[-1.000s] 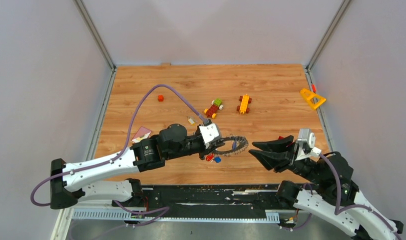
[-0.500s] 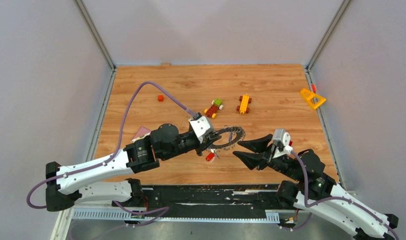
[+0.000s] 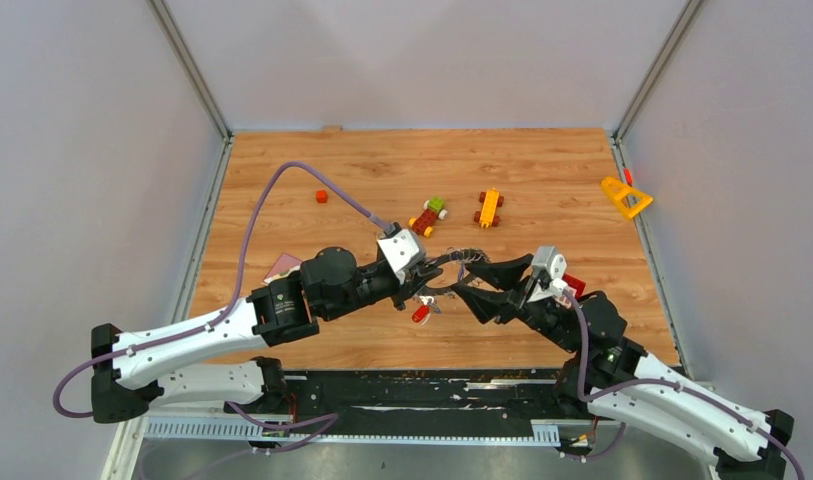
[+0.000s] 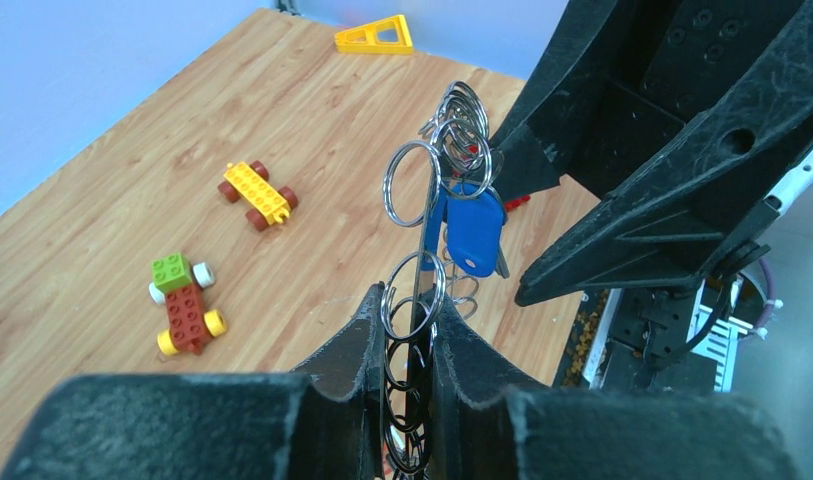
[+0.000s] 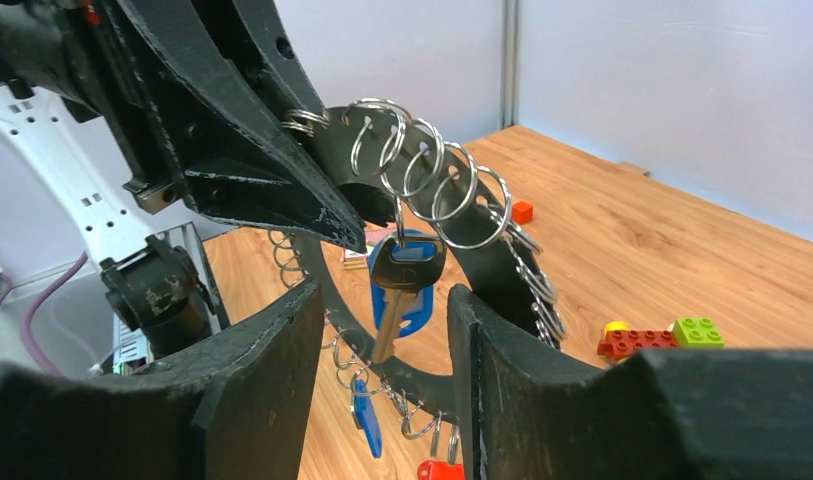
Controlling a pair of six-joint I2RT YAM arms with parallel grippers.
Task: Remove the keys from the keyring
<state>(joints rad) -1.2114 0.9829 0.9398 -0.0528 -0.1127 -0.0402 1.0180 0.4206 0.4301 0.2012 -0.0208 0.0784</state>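
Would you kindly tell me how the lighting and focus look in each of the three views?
Top external: even, soft light, only faint shadows on the table. Left wrist: blue key crisp, left gripper slightly soft up close. Right wrist: bright glints along the keyring; right gripper soft in the foreground.

A flat brown wooden table top (image 3: pixel 542 170) fills the middle. Plain pale grey walls (image 3: pixel 422 60) stand behind it and on both sides. Two thin silver metal posts (image 3: pixel 189 65) rise from its back corners. A black strip (image 3: pixel 382 395) runs along its near edge.
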